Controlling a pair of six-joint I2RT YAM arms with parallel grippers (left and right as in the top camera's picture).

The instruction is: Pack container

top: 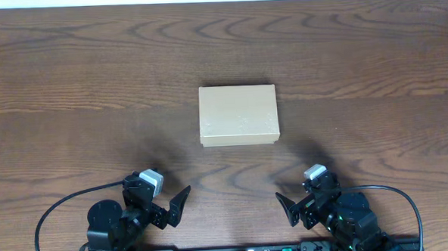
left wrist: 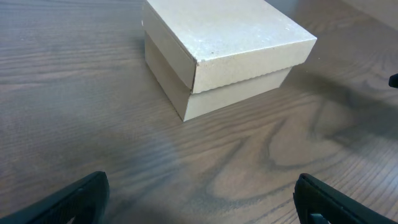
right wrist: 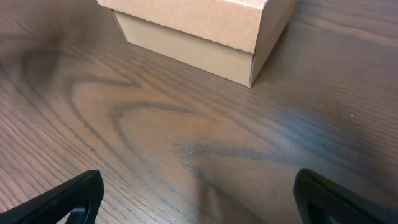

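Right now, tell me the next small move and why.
Probably bring the left gripper forward to the lid lip of the container and lift: the lid is shut, and this and the right gripper are open, empty, short of it.

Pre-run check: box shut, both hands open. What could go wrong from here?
1. The container is shut, lid skirt overlapping the base; prying may slide it across the table.
2. The left hand and right hand sit on the same near side; both reaching in could collide.
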